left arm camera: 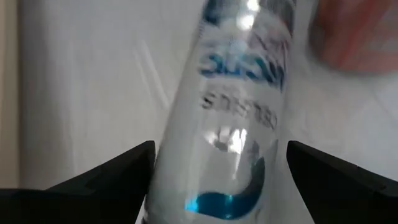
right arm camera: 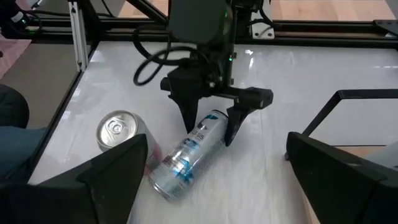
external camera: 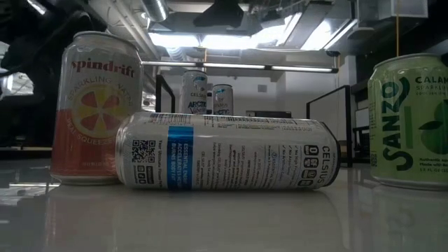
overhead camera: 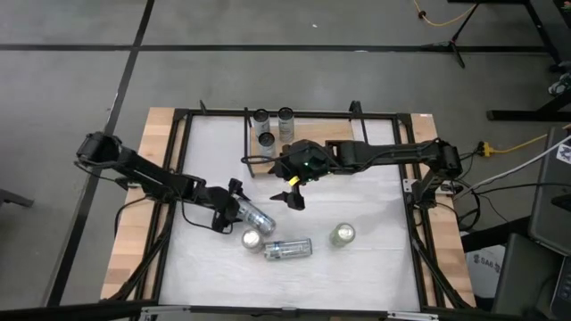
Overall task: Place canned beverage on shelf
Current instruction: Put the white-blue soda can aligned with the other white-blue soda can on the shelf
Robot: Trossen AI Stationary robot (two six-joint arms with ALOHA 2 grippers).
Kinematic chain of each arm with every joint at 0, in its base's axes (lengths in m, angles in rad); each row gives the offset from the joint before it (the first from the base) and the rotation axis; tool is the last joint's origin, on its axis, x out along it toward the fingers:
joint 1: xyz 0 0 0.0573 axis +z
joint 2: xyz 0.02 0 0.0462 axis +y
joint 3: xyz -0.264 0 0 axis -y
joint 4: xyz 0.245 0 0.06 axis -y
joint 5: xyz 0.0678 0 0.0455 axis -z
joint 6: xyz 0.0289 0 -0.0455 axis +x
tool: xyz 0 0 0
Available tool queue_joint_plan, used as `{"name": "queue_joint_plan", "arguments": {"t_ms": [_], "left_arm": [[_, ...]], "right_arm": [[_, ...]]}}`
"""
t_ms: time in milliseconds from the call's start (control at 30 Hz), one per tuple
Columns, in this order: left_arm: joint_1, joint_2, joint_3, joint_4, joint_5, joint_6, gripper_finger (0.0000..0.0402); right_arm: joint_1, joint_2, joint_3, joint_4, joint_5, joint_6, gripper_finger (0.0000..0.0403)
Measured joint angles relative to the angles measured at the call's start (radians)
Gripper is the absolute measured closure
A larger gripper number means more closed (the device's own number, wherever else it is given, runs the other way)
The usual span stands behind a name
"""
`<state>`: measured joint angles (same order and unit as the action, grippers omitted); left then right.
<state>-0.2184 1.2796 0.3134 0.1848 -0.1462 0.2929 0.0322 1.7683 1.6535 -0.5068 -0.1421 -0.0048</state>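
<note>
A silver-and-blue can (overhead camera: pixel 256 217) lies on its side on the white tabletop, left of centre. My left gripper (overhead camera: pixel 234 208) is open, slanting down, with one finger on either side of the can's end (right arm camera: pixel 211 118); I see no touch. In the left wrist view the can (left arm camera: pixel 236 93) fills the gap between the fingers. My right gripper (overhead camera: pixel 290 193) hangs open above the table's middle, holding nothing. The shelf (overhead camera: pixel 326 132), a light-wood board with black wire ends, sits at the far middle, partly under the right arm. Three cans (overhead camera: pixel 272 125) stand on its left end.
Near the front stand an upright pink Spindrift can (overhead camera: pixel 252 241), a lying white Celsius can (overhead camera: pixel 287 249) and an upright green Sanzo can (overhead camera: pixel 342 234). A black frame (overhead camera: pixel 178 178) borders the table. Bare tabletop lies between the shelf and these cans.
</note>
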Motion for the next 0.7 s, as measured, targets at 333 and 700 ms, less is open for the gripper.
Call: {"name": "queue_joint_plan", "arguments": {"t_ms": [333, 700], "left_arm": [[0.0, 0.055, 0.002, 0.01, 0.004, -0.034, 0.0047], [0.0, 0.056, 0.001, 0.01, 0.003, -0.161, 0.0051]], "right_arm": [[0.0, 0.0, 0.0, -0.007, 0.0, 0.0, 0.0029], [0.0, 0.0, 0.0, -0.011, 0.0, -0.001, 0.0029]]}}
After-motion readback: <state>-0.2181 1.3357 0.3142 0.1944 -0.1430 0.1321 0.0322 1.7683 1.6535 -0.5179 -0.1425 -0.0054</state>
